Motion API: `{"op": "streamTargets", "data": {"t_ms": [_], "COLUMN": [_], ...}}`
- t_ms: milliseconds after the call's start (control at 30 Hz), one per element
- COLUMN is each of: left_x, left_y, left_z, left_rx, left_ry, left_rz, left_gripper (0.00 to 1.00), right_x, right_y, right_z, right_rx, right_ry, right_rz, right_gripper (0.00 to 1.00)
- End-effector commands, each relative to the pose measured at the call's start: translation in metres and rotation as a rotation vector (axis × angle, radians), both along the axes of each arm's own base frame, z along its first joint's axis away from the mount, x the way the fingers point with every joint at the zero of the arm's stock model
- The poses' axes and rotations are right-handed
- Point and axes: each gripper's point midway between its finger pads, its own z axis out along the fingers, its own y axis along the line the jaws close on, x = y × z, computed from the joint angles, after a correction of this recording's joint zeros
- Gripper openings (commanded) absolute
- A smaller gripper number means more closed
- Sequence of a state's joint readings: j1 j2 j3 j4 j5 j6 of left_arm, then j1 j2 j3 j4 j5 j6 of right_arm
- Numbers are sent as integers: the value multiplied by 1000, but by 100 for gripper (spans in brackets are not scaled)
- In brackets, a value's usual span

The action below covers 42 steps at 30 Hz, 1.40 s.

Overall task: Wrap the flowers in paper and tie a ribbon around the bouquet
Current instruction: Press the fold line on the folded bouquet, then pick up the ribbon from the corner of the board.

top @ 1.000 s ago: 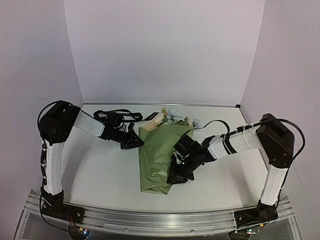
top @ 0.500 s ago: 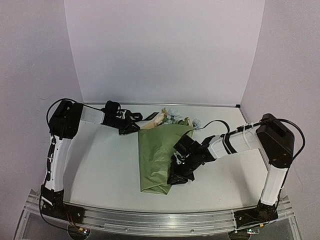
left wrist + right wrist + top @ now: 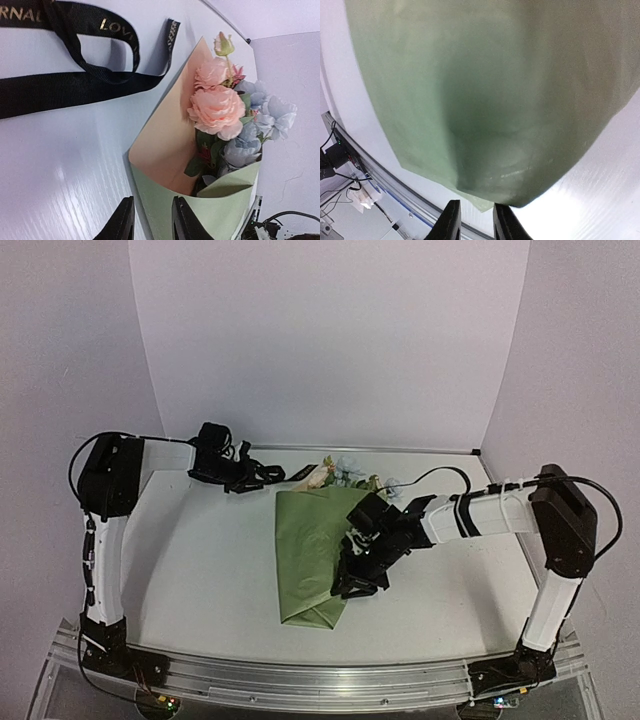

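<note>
White arms (image 3: 101,570) with black joints (image 3: 566,525), cables (image 3: 437,474) and jaws.

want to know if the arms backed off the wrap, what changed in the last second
The left gripper drew back from the left edge of the bouquet toward the far-left corner and is now near the ribbon, jaws a little apart and empty. The right gripper shifted only slightly over the bouquet's narrow end. Bouquet and ribbon stayed where they lay.

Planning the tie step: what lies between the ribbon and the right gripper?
The bouquet. In the top view its green cone fills the stretch from the ribbon at the back to the right gripper nearer the front.
</note>
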State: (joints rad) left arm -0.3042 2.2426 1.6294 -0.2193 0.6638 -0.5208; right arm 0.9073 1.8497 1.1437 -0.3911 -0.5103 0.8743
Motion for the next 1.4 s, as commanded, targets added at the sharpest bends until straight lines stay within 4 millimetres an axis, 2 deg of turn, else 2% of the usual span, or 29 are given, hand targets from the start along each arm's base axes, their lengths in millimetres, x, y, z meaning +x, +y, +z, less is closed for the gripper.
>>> {"op": "streamTargets", "data": {"t_ms": [0,233,400,467,533,733,900,1033,1100,1233,1367], "left_x": [-7,-13,-29,-37,-36,4,37,62,70,84,95], "left_y": [15,30,21,21,27,66,133,167,180,203,209], "left_z": [55,57,59,60,61,50,32,27,11,-5,-20], "left_rx": [52,128,121,125,153,365,520,544,566,564,542], "left_ry": [-143,-158,-144,-149,-162,-183,-109,-101,-60,-11,12], "left_rz": [39,78,58,59,87,290,624,759,786,856,862], "left_gripper": [28,28,27,27,28,34,44,52,53,56,59], "right_x": [13,21,20,17,12,-2,-10,-15,-17,-19,-20], "right_y": [4,-2,-7,-14,-25,-50,-70,-85,-91,-106,-113], "right_z": [55,70,69,67,65,69,83,89,91,94,95], "right_rx": [69,67,45,22,-8,-61,-89,-105,-111,-137,-153], "right_ry": [-87,-110,-105,-108,-113,-142,-209,-270,-295,-353,-377], "right_rz": [14,9,13,15,22,73,129,166,186,207,222], "right_gripper": [27,27,27,27,30,43,57,66,69,72,73]}}
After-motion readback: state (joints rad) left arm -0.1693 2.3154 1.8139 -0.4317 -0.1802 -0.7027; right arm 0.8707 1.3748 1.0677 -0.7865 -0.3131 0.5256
